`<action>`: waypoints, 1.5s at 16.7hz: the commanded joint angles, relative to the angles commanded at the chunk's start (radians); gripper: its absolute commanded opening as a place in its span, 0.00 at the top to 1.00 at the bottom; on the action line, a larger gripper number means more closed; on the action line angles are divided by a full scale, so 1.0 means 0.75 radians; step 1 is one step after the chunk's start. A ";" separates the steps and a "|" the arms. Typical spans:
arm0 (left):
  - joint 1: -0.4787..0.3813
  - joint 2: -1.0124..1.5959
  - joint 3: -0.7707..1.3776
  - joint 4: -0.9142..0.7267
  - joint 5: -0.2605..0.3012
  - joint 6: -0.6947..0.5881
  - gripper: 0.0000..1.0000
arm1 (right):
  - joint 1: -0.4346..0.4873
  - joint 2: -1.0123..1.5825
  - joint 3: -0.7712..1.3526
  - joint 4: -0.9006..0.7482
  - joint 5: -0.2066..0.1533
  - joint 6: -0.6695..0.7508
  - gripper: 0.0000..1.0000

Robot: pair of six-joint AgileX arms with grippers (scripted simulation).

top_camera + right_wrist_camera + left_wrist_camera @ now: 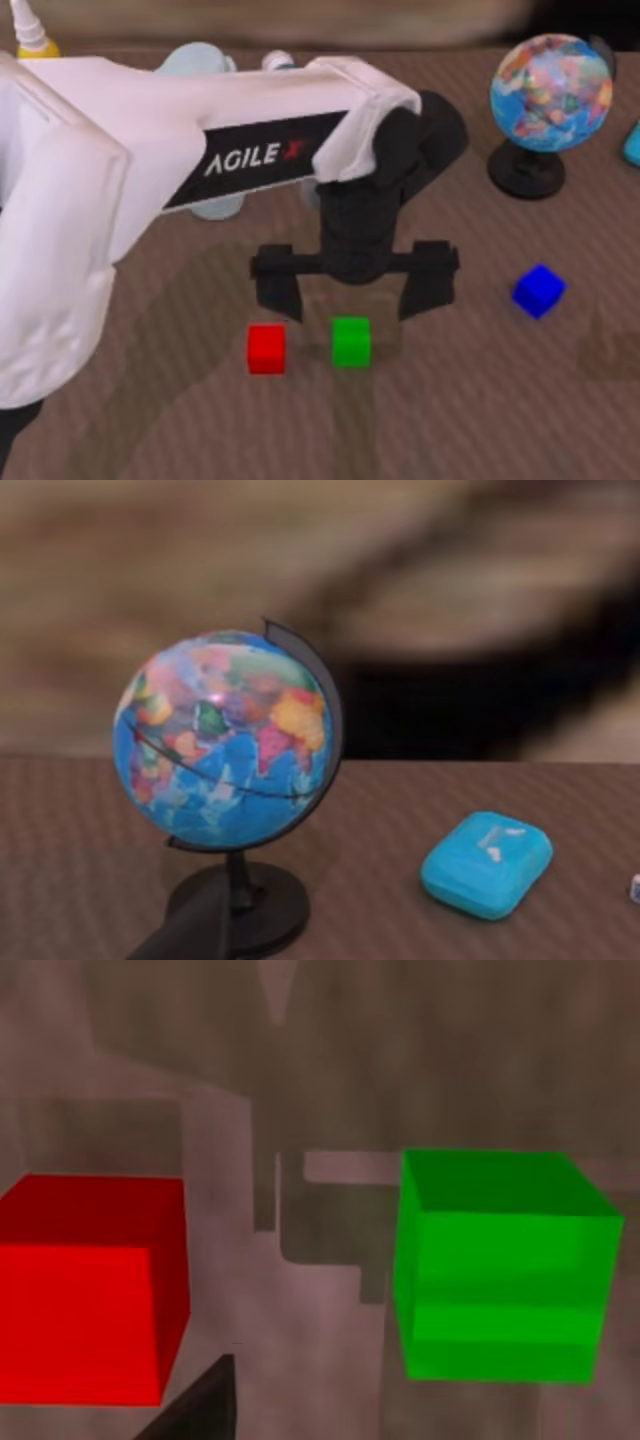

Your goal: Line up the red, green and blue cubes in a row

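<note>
While the left arm reached across the worktop from its left side, the left gripper (352,290) hung just behind the red cube (266,348) and the green cube (351,340), its two dark fingers (277,285) spread wide apart and holding nothing. Those two cubes sat side by side toward the front edge, near the middle, with a narrow gap of bare table (480,420) between them; the left wrist view showed the same pair close up, red cube (85,1290) and green cube (500,1265) apart and flat on the surface. The blue cube (539,290) lay well off toward the right edge, turned at an angle and a little farther back than the other two. A globe (549,95) on a black stand stood near the back right corner, with a turquoise case (487,864) beside it. A pale bottle (205,60) showed behind the arm at the back edge. The right gripper was not visible in the top view, so I cannot tell its state.
</note>
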 joint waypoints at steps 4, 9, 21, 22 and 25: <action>0.011 -0.046 0.071 -0.106 -0.001 0.000 0.00 | 0.000 0.000 0.000 0.000 0.000 0.000 0.00; 0.010 -0.054 0.056 -0.095 -0.002 0.001 0.00 | 0.003 0.013 0.012 -0.008 -0.001 -0.003 0.00; 0.495 -1.209 -0.901 0.483 -0.023 0.220 0.00 | 0.163 1.107 0.830 -0.572 -0.001 -0.212 0.00; 0.551 -1.359 -1.026 0.554 -0.024 0.266 0.00 | 0.180 1.250 0.920 -0.639 0.001 -0.237 0.00; 0.709 -1.802 -1.394 0.770 -0.024 0.428 0.00 | 0.234 1.672 1.190 -0.842 0.005 -0.311 0.00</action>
